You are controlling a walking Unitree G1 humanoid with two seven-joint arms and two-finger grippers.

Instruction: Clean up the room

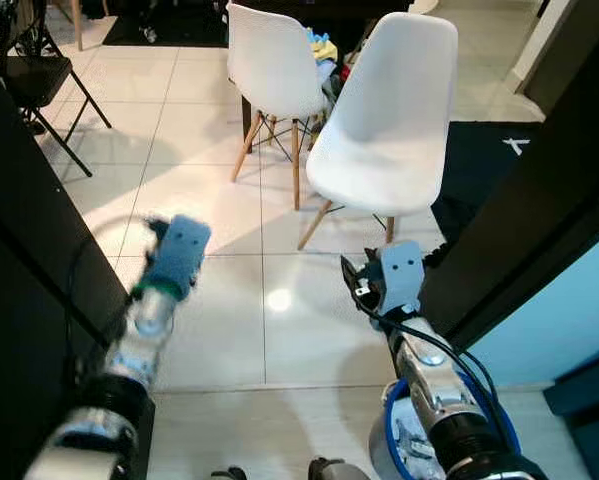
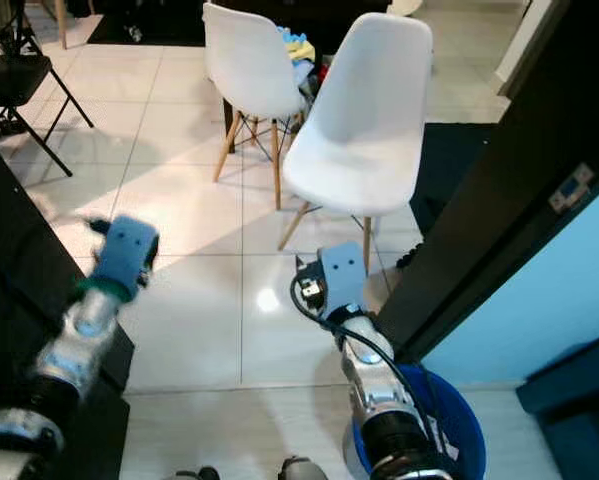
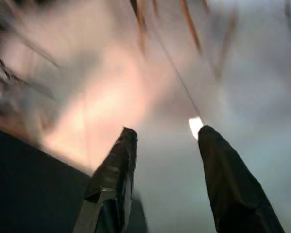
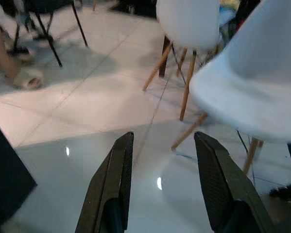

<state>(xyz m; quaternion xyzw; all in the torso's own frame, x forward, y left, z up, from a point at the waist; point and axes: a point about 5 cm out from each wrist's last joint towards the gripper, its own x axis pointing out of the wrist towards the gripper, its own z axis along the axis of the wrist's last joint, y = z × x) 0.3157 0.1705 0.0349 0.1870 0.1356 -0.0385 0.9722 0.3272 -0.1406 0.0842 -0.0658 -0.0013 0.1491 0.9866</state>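
Note:
Both arms are raised over a pale tiled floor (image 1: 219, 200). My left gripper (image 3: 163, 136) is open with nothing between its fingers; its blue wrist block (image 1: 179, 250) is blurred with motion. My right gripper (image 4: 163, 141) is also open and empty, its wrist block (image 1: 399, 275) low at centre right. A blue bucket (image 2: 459, 430) stands on the floor under my right arm. Coloured clothes (image 1: 324, 48) lie heaped behind the chairs.
Two white shell chairs (image 1: 389, 120) (image 1: 272, 62) on wooden legs stand ahead. A black folding chair (image 1: 39, 85) is at far left, a dark cabinet edge (image 1: 29, 250) on my left, a dark door frame (image 1: 539, 200) on my right. A person's slippered foot (image 4: 25, 77) is on the tiles.

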